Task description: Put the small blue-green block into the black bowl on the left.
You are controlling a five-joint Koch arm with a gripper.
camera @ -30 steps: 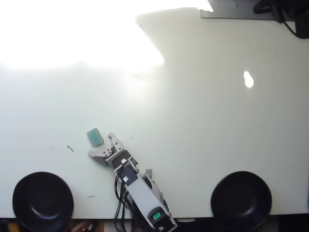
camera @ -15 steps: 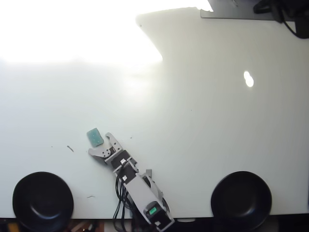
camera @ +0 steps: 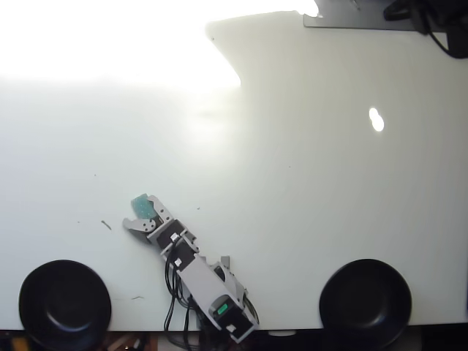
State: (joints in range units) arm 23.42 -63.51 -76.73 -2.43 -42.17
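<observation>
Blue-green block aside, the largest thing in the overhead view is the white table (camera: 307, 183), its upper left washed out by bright glare. Two black bowls sit at the table's near edge: the black bowl (camera: 64, 304) at lower left and a matching second bowl (camera: 365, 302) at lower right, well apart from each other. Both look empty, showing only a glossy dark inside. Between them the grey arm (camera: 201, 281) reaches up and to the left from the bottom edge, with black cables beside it and a small green-lit square near its base. The gripper (camera: 139, 212) has its jaws spread apart, one tip to the left and one to the upper right. The small blue-green block (camera: 140, 206) lies on the table in the gap between those jaws, close to or touching the upper one; contact cannot be told. It is well apart from both bowls. No writing can be read.
</observation>
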